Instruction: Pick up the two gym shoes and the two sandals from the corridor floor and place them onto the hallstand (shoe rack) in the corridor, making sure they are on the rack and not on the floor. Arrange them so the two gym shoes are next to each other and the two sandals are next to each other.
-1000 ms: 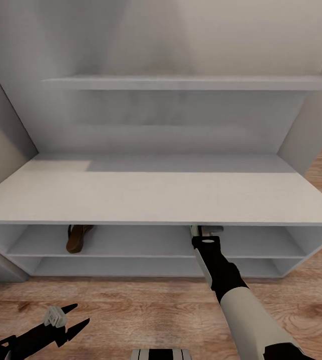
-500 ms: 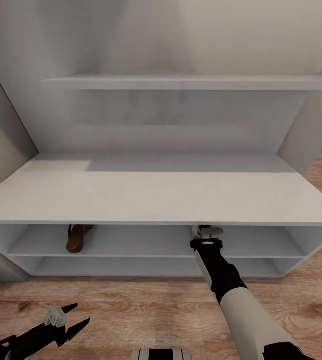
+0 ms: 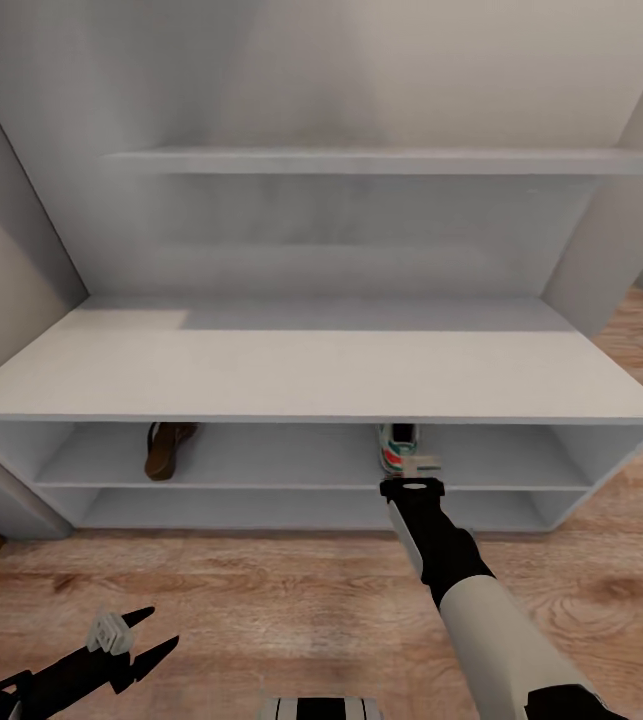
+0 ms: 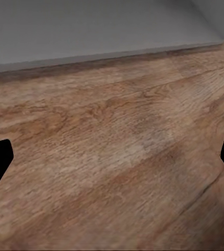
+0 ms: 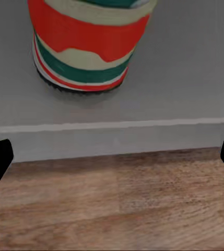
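Observation:
One gym shoe (image 3: pixel 398 444) stands heel-out on the upper shelf row of the light grey hallstand (image 3: pixel 311 375); its teal-red heel (image 5: pixel 85 42) sits just behind the shelf's front edge. My right gripper (image 3: pixel 413 466) hangs open just in front of that heel, nothing between its fingers (image 5: pixel 112 157). One brown sandal (image 3: pixel 169 450) lies on the same shelf row, further left. My left gripper (image 3: pixel 161 628) is open and empty low over the corridor floor (image 3: pixel 261 590), and its wrist view looks along the planks (image 4: pixel 112 162).
A floating shelf (image 3: pixel 361 160) runs above the bench. Grey side panels (image 3: pixel 21 200) flank the hallstand on both sides. A lower shelf row (image 3: pixel 311 510) lies beneath the shoes. Wood floor stretches between me and the unit.
The whole head view has shifted, so the camera moved. My right gripper has drawn back from under the bench, and the gym shoe now stands free on the shelf. The left arm holds still.

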{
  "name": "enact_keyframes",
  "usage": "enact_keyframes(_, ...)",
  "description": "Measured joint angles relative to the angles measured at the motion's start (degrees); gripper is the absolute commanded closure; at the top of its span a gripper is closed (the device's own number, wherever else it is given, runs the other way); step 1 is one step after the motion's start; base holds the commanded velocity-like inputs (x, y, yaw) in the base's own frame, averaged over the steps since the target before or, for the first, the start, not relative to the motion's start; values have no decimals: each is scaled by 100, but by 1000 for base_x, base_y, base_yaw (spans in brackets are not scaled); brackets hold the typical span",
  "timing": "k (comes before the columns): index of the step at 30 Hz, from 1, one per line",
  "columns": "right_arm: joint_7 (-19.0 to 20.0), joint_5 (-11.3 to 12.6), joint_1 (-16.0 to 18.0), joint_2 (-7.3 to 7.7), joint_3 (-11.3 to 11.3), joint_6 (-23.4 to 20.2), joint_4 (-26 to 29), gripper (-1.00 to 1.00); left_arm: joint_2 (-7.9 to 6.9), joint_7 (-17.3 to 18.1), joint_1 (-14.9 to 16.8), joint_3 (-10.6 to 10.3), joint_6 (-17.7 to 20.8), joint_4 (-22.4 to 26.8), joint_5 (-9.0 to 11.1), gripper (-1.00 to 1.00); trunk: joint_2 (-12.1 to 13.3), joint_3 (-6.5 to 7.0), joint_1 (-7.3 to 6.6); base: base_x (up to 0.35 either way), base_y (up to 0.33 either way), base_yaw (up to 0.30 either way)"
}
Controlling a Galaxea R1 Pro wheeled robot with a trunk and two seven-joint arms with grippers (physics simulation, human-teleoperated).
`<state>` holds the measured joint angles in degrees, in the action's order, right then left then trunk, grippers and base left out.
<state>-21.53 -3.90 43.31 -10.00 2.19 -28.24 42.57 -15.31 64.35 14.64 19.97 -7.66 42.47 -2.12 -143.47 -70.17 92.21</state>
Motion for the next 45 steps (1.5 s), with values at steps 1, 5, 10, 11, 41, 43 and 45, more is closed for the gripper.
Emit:
enact_keyframes(1, 0, 0, 0, 0, 0, 0, 0, -100, 0, 0, 0, 1, 0, 0, -1, -100, 0, 0, 0, -333, 0, 0)
enact_keyframes(5, 2, 1, 0, 0, 0, 0, 0, -100, 0, 0, 0, 2, 1, 0, 3, -100, 0, 0, 0, -334, 0, 0)
enact_keyframes(10, 1, 6, 0, 0, 3, 0, 0, -100, 0, 0, 0, 2, 3, 0, 1, -100, 0, 0, 0, -335, 0, 0)
enact_keyframes(11, 1, 6, 0, 0, 4, 0, 0, -100, 0, 0, 0, 2, 4, 0, 0, -100, 0, 0, 0, -336, 0, 0)
enact_keyframes(41, 32, -6, -115, 0, 5, 78, -36, -100, -8, -63, 2, 14, 0, 3, 5, -100, 0, 41, -4, -191, 0, -112)
enact_keyframes(43, 38, -3, -187, 0, 5, 136, -65, -100, -8, -77, 2, 16, 0, 4, 5, -100, 0, 49, -4, -1, 0, -274)
enact_keyframes(45, 82, -3, -553, 0, 8, 913, -219, -100, -8, -217, 2, 17, -1, 7, 5, -100, 0, 58, -3, 0, 0, -275)
